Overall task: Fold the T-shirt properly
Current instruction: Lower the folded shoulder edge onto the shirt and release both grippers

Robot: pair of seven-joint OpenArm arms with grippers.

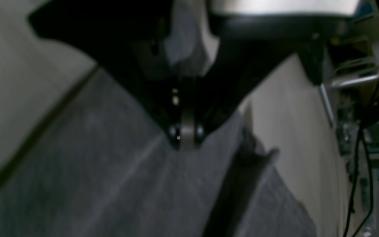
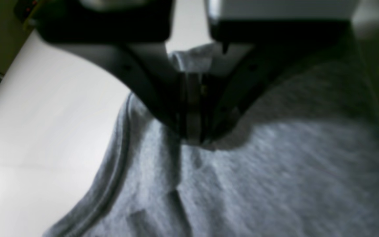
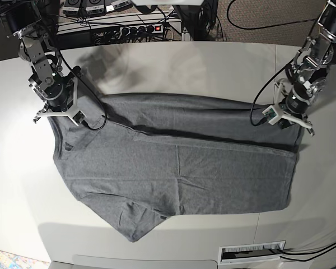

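Both pincers clamped on the far edge

My left gripper [image 3: 292, 119] and right gripper [image 3: 64, 111] each pinch the T-shirt [image 3: 179, 174]; it stretches lengthwise between them, its body lying nearward.

The T-shirt [image 3: 179, 168] is spread wide across the white tabletop [image 3: 173, 67], plain heather grey, no print anywhere. Its upper edge is doubled over on itself, so a long fold runs along the top with a dark shadowed crease just beneath it. The hemmed bottom end sits at the right, fairly straight. One short sleeve pokes out toward the front edge, bunched into a soft point. The neck end lies at the left, rim curving. Cloth mostly flat, a few faint creases running through the middle.
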